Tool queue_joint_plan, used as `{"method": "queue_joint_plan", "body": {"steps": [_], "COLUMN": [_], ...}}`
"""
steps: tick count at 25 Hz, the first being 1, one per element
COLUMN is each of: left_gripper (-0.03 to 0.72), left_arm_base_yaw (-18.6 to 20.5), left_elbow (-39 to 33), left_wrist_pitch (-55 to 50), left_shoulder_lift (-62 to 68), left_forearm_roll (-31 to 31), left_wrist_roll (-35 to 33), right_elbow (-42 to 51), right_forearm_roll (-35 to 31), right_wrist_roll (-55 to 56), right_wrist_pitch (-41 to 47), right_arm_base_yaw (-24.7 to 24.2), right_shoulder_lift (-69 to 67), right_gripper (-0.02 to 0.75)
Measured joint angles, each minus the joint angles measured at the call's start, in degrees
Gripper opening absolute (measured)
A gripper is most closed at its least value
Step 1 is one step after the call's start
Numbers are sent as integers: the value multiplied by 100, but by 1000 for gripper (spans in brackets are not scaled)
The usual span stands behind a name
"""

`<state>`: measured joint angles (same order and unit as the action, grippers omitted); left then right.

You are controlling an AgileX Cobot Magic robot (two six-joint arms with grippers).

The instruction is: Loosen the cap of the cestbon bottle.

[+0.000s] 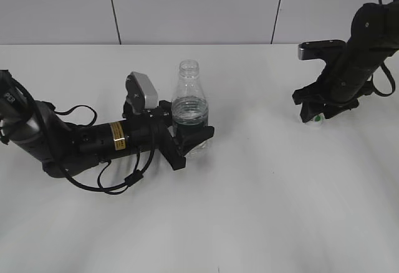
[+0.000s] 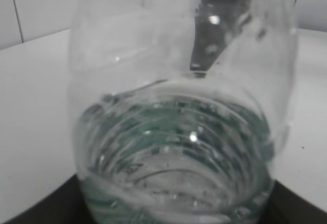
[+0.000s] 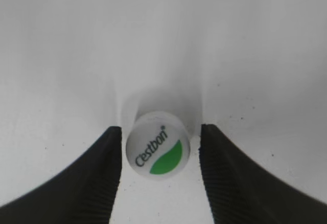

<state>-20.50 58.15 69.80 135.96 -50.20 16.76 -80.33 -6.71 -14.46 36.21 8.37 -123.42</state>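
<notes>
Cap (image 3: 157, 151) is off the bottle (image 1: 189, 108): it lies on the tabletop (image 1: 262, 210) at the right side, logo and green leaf mark up, well apart from the bottle. In the exterior view the bottle neck is open, with no cap on it. So loosening looks more than done; the cap is fully removed and set down, and I'd judge the task essentially complete apart from clearing the arms. Right gripper (image 3: 161, 147) sits low over the cap with its fingers (image 3: 99, 173) on either side. A thin gap shows on the left side and a wider one on the right, so they look parted and not pinching, i.e. released or about to lift away. In the exterior view the cap is only a small white and green spot under that gripper (image 1: 319, 116). Bottle stands upright left of centre, held low around its body by the left gripper (image 1: 190, 137), fingers closed on it. The left wrist view is filled by the clear ribbed wall with the greenish water seen through it, and the dark fingers show along the bottom edge there. What's left, by my read: right arm backs off the cap, and the left lets go of the bottle if required.
</notes>
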Motion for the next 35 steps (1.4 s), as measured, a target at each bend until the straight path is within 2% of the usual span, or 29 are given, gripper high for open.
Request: {"method": "queue_joint_plan", "body": {"steps": [2, 6, 24, 35], "left_gripper": [410, 410, 411, 486], "left_arm_base_yaw": [0, 0, 0, 0], "left_elbow": [0, 0, 0, -5], "left_wrist_pitch": [0, 0, 0, -12], "left_shoulder_lift": [0, 0, 0, 11], "left_forearm_roll": [0, 0, 0, 14], "left_wrist_roll": [0, 0, 3, 250], "right_elbow": [0, 0, 1, 1], "right_forearm_roll": [0, 5, 20, 37], "right_wrist_roll": [-6, -17, -325, -346], "right_wrist_pitch": [0, 15, 91, 230], "right_arm_base_yaw": [0, 0, 0, 0], "right_shoulder_lift": [0, 0, 612, 667], "right_gripper": [445, 470, 472, 472]}}
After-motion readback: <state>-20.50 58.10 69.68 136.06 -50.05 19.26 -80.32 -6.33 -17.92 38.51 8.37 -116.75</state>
